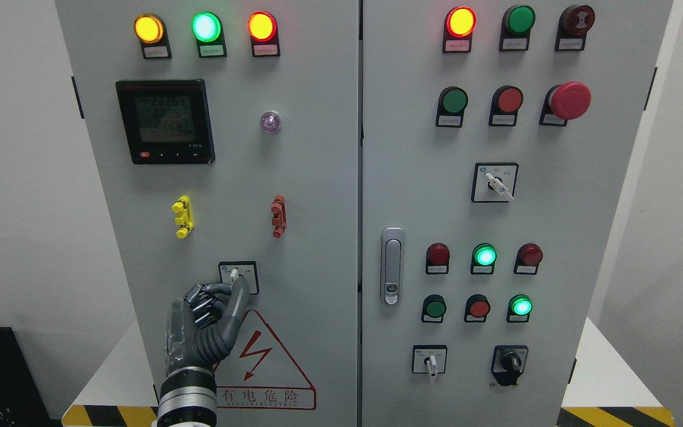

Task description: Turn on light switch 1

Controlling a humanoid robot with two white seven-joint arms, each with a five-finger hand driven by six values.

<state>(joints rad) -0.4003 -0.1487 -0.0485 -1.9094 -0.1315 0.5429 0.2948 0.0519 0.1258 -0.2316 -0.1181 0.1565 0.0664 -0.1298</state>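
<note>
Left robot hand [208, 314] fingertips on switch [235, 275]

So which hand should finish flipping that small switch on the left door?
Left. The left hand is already up at the switch, fingertips at its white lever. The right arm is not in view.

left hand [202, 320] | fingers [236, 292] touching selector switch [235, 275] | grey cabinet [294, 178]

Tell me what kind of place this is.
Probably an industrial electrical room or a training mock-up: a grey control cabinet with lit indicator lamps, a digital meter and an electric-shock warning triangle. The left hand is at a small selector switch.
</note>
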